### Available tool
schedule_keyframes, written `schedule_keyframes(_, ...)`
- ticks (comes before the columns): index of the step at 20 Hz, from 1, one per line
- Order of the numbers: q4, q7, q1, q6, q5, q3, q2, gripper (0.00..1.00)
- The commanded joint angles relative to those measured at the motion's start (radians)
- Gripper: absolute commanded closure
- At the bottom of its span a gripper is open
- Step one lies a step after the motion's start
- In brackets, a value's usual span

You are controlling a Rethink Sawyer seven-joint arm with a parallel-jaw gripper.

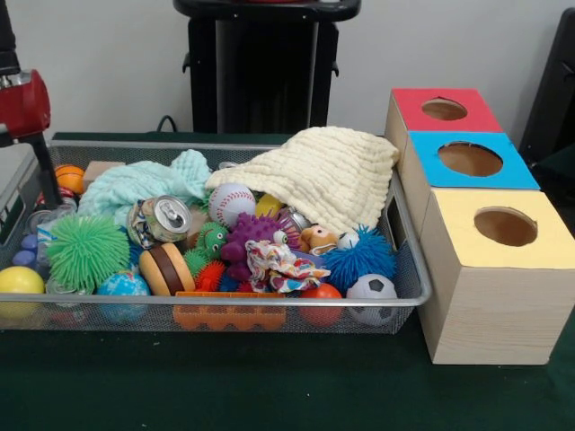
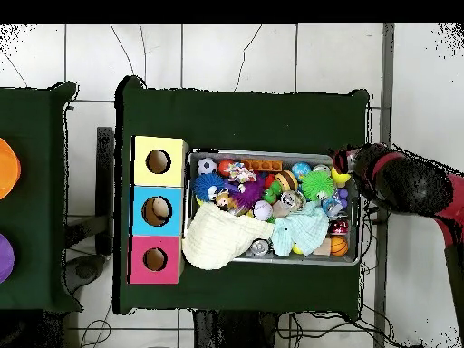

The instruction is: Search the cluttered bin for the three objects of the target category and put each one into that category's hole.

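Target category wasn't stated, so which 3 objs count can't be told. Everything loose lay in the wire bin on the green desk, piled so that some things hid others, hence the "search". Balls looked the likeliest set: baseball, soccer ball, small basketball, yellow ball, globe ball, orange-red ball. So 6 smooth balls seen, maybe more buried.

Also 2 cloths: cream blanket draped over the bin's corner nearest the boxes, prob. covering items, and a mint cloth. Spiky toys: green, blue, purple, orange-red, plus a smaller green one; 5 total. 1 soda can, 1 toy burger.

3 wooden boxes stood just beside the bin, touching each other in a row, 1 hole each: red box, blue box, yellow box. Close placement presumably kept drops short. Overhead view showed something inside the blue hole; the other 2 looked empty.

Arm sat at the bin end far from the boxes. Tool: couldn't tell its state or any load.
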Motion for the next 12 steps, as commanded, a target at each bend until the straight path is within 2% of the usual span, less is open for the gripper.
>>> schedule_keyframes(1, 0.137, -0.124, -0.01, -0.056, -0.074, -0.024, 0.055, 0.0)
schedule_keyframes(12, 0.233, -0.015, 0.007, -0.116, -0.08, -0.058, 0.023, 0.0)
